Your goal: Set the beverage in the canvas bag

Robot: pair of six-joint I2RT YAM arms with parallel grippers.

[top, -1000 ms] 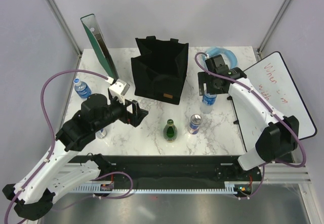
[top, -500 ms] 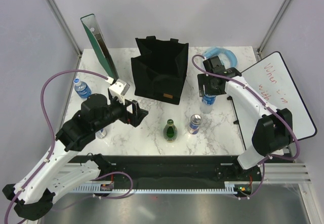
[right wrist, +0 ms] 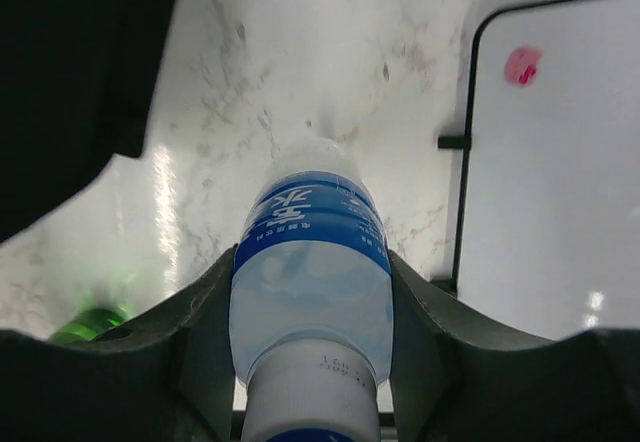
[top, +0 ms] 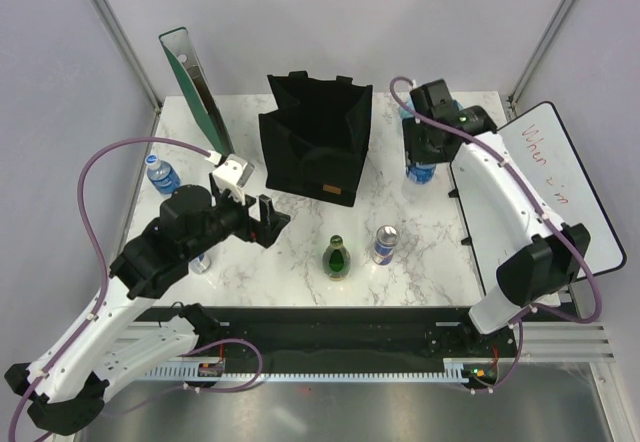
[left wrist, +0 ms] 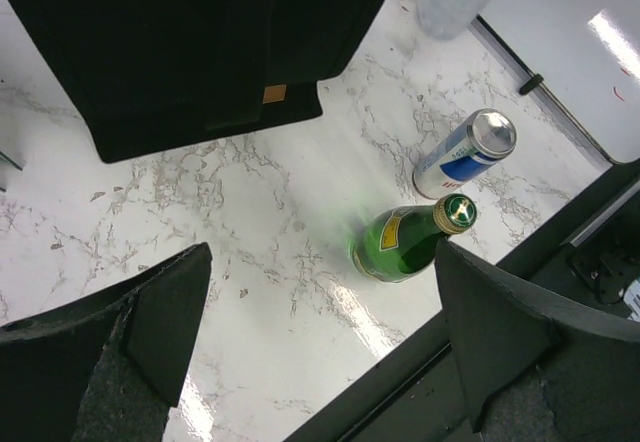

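**A:** Where is the beverage?

**B:** The water bottle [right wrist: 310, 262] sits in the right gripper [top: 421, 155], just right of the canvas bag [top: 312, 147] but apart from it; it is outside the bag, level with the bag's right wall in the top view.

**A:** Is it gripped?

**B:** Yes; in the right wrist view both fingers [right wrist: 205, 332] press against the blue label, one on each side, pinching the bottle; the white cap points towards the camera; whether its base touches the marble table [top: 440, 252] I cannot tell.

**A:** And the bag?

**B:** It is upright at the back middle of the table with its mouth open upward; its tan label [top: 327, 186] faces the arms.

**A:** The left gripper [top: 270, 218]?

**B:** It hangs in front of the bag's near-left corner with its fingers spread wide and nothing between them.

**A:** What else is on the table?

**B:** A green glass bottle [top: 338, 258] stands upright in front of the bag; a blue-and-silver energy drink can [top: 384, 245] stands just to its right, apart from it; a second water bottle [top: 162, 175] stands by the left edge; a whiteboard [top: 545, 177] with red writing lies along the right edge, beside the right arm.
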